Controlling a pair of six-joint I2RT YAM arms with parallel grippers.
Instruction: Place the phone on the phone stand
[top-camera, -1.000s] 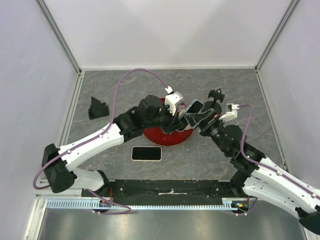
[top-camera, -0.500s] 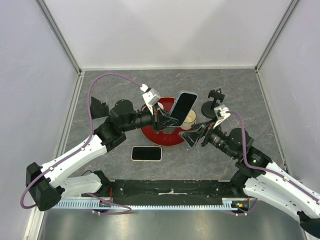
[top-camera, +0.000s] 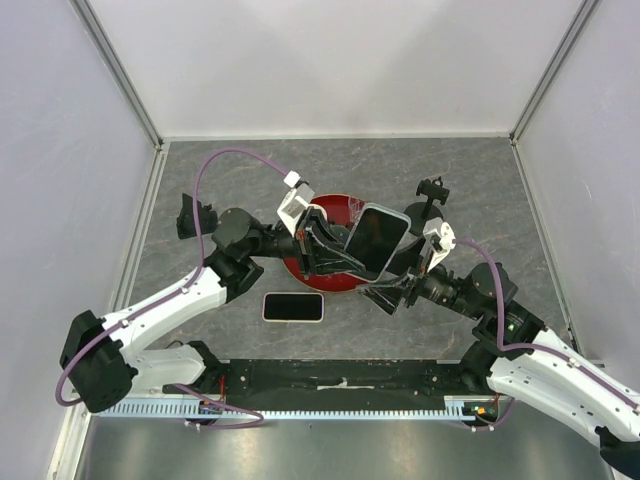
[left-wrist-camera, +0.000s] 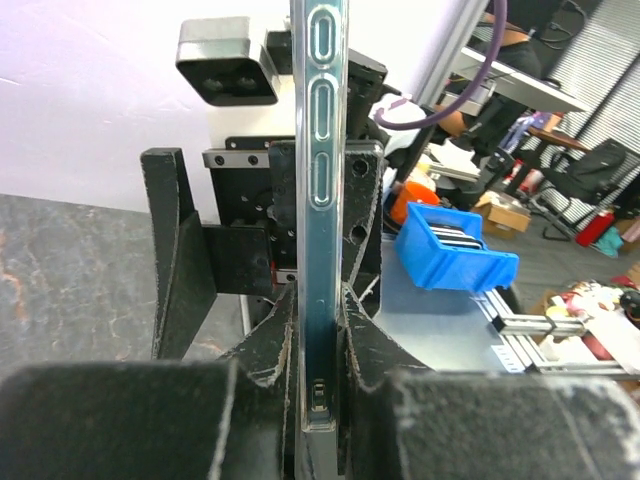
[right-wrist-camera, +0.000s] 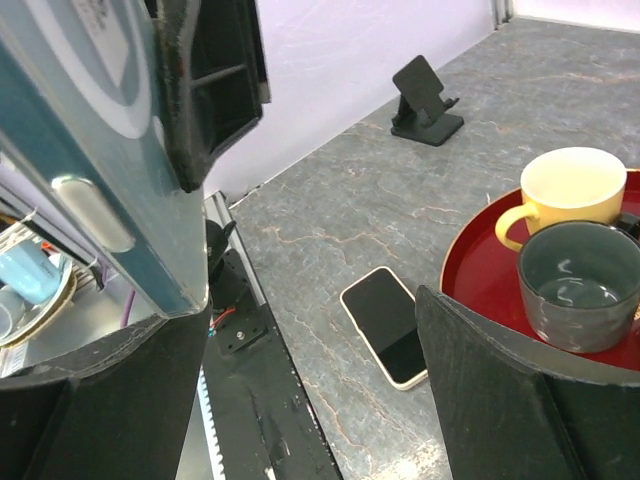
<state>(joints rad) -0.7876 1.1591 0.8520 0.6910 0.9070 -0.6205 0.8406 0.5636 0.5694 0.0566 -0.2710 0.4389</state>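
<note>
Your left tool (top-camera: 343, 255) is clamped on the bottom end of a phone (top-camera: 378, 238) in a teal case and holds it raised in the air, off the table (top-camera: 480, 180). From the left wrist camera you see the phone edge-on, standing straight up out of the pinched fingers (left-wrist-camera: 275, 330). From overhead, its dark screen faces up at a tilt.

Your right tool (right-wrist-camera: 298, 330) is just beside the phone's held end, facing the left tool, with its fingers spread wide and nothing gripped. In its wrist camera the phone's teal edge looms right above its left finger (right-wrist-camera: 110, 400). You cannot tell whether the two touch.

Below both tools sits a red tray (right-wrist-camera: 470, 250) holding a yellow mug (right-wrist-camera: 565, 195) and a grey cup (right-wrist-camera: 580, 285). A second phone (right-wrist-camera: 388, 325) lies flat and screen up on the table, just outside the tray, under and slightly nearer the arm bases than the tools.

The angled black phone stand (right-wrist-camera: 425, 100) stands bare, well off to the left of the left tool, near the table's edge. A black clamp-topped holder (top-camera: 432, 190) stands beyond the right tool.
</note>
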